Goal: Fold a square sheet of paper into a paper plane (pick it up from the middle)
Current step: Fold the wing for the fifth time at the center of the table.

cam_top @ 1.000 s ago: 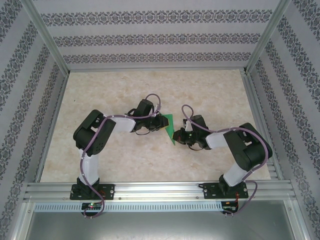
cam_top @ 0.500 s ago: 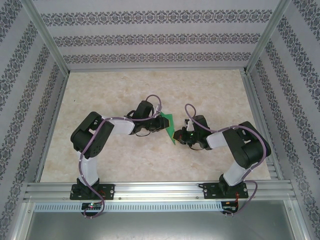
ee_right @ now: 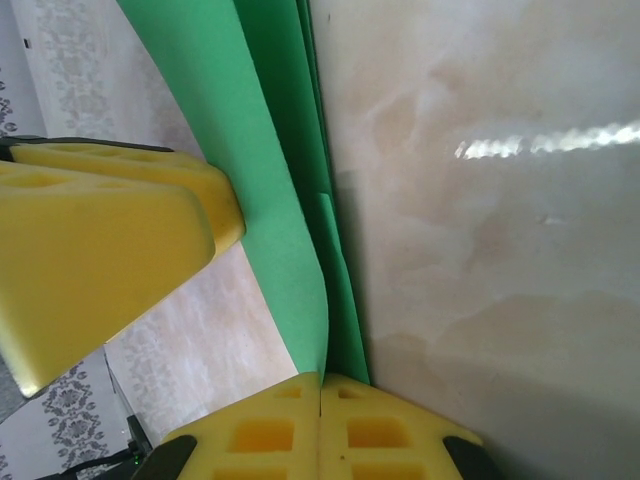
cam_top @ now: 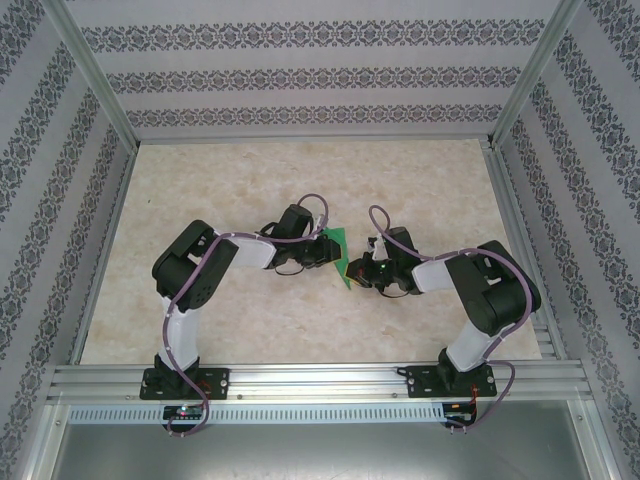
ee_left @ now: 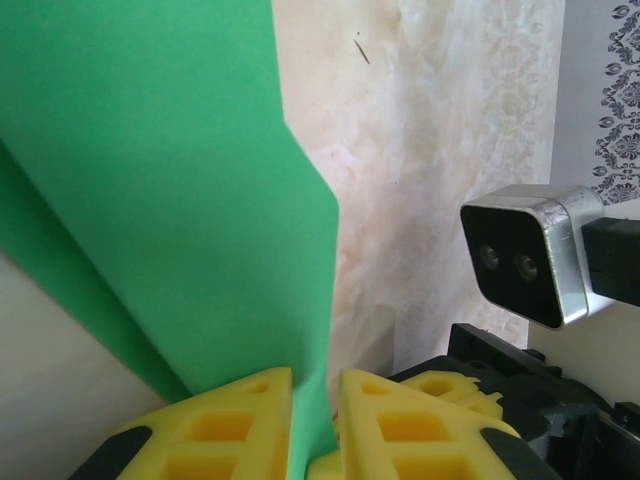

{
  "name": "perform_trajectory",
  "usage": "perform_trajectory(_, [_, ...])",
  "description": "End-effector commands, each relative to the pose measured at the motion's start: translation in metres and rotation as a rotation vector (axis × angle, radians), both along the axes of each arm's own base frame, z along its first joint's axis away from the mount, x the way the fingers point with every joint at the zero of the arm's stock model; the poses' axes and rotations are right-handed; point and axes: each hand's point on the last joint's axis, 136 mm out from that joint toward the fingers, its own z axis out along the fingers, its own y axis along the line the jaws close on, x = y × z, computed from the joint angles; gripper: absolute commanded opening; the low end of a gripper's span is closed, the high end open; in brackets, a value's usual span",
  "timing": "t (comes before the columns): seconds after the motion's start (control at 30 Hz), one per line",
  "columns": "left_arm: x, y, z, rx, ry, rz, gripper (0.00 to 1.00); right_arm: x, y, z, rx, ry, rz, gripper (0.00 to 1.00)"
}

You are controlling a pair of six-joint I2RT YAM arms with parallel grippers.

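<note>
I see both arms bent sharply at the elbow, with the forearms angled inward over the desk (cam_top: 250,180) and the wrists facing each other. The left claw (cam_top: 326,250) is partly open around the square sheet of paper (cam_top: 341,254), and its yellow fingers (ee_left: 230,415) sit on either side of the green layers. The right claw (cam_top: 360,272) is pressed fully closed on the sheet's near edge. The creased paper stands on edge between the two claws, right of the left claw and left of the right claw.
</note>
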Motion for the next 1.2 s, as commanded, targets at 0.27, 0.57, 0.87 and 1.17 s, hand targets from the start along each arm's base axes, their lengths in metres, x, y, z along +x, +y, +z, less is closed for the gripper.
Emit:
perform_trajectory(0.27, [-0.004,0.007,-0.024,0.103,0.037,0.009,0.18,-0.013,-0.011,-0.032,-0.116,0.075,0.014,0.03])
perform_trajectory(0.57, [-0.004,0.004,-0.031,0.121,0.052,-0.013,0.17,-0.015,-0.011,-0.035,-0.122,0.087,0.019,0.04])
perform_trajectory(0.87, [-0.012,0.022,-0.052,0.232,0.108,0.016,0.17,-0.013,-0.006,-0.002,-0.083,0.019,0.049,0.14])
perform_trajectory(1.17, [-0.013,0.024,-0.058,0.241,0.126,0.026,0.16,-0.028,-0.007,-0.001,-0.093,0.039,0.088,0.13])
